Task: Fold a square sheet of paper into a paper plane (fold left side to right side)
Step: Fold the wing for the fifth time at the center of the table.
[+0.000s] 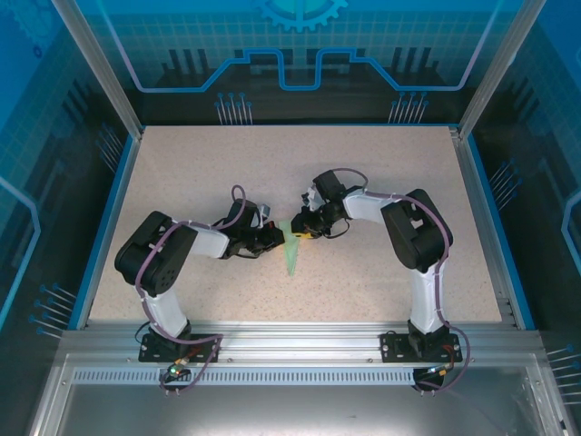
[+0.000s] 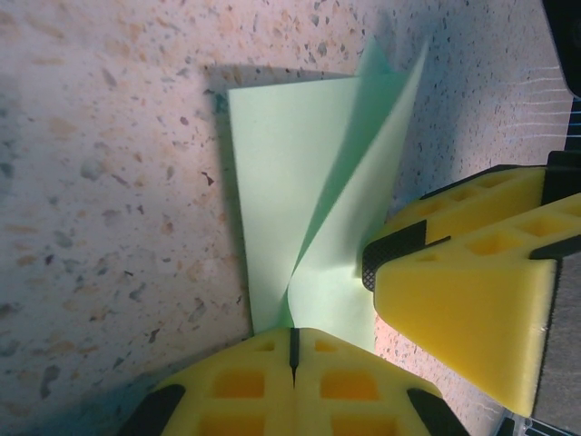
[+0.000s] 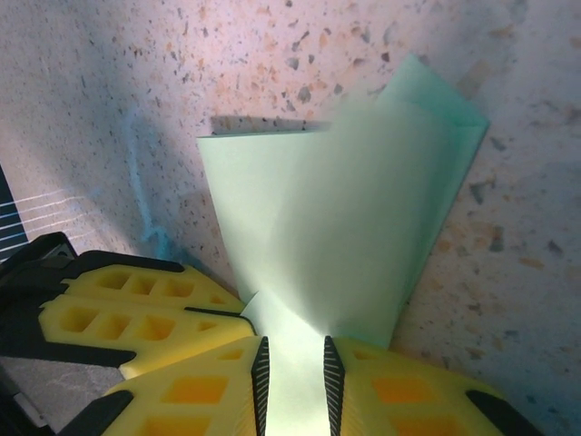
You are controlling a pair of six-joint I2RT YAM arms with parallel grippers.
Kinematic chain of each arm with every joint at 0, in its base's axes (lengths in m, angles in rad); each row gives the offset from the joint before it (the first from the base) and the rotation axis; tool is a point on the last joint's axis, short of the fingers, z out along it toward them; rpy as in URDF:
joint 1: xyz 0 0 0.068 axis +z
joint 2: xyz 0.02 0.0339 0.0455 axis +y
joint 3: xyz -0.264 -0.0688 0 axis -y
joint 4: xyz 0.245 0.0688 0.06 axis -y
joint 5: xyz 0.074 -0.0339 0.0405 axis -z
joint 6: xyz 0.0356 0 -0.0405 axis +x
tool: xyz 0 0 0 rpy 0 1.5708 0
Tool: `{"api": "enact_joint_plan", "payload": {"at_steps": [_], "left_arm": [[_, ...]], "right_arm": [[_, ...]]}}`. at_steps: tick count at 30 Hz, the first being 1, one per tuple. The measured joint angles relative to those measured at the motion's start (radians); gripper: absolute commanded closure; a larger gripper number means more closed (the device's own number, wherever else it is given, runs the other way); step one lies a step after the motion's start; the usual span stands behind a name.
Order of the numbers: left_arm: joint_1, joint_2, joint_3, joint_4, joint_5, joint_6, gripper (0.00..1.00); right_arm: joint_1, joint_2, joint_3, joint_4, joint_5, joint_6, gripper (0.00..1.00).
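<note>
Mint-green unmarked paper plane point(image 2: 300, 209) between both yellow pincers, no writing.

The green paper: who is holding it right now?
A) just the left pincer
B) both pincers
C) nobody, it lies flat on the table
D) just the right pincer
A: just the left pincer is shut tight on one part of the folded green paper, and the paper also runs between the open fingers of the right pincer, so it stands up off the table.

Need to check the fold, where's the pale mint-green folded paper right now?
From the top camera, the pale mint-green folded paper sits mid-table between both arms, pinched by just the left pincer.
</note>
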Motion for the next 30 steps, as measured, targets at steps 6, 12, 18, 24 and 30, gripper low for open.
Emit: {"api": "enact_joint_plan", "payload": {"at_steps": [6,12,18,24,30], "left_arm": [[0.0,0.0,0.0,0.0,0.0,0.0,1.0],[0.0,0.0,0.0,0.0,0.0,0.001,1.0],[0.0,0.0,0.0,0.0,0.0,0.001,1.0],[0.0,0.0,0.0,0.0,0.0,0.001,1.0],[0.0,0.0,0.0,0.0,0.0,0.001,1.0]], "right_arm": [[0.0,0.011,0.011,-0.012,0.0,-0.003,0.74],[0.001,0.018,0.04,-0.061,0.019,-0.01,0.74],[0.0,0.017,0.041,-0.063,0.015,-0.014,0.75],[0.0,0.006,0.053,-0.063,0.015,-0.018,0.76],[0.0,0.006,0.08,-0.05,0.015,-0.018,0.76]]}}
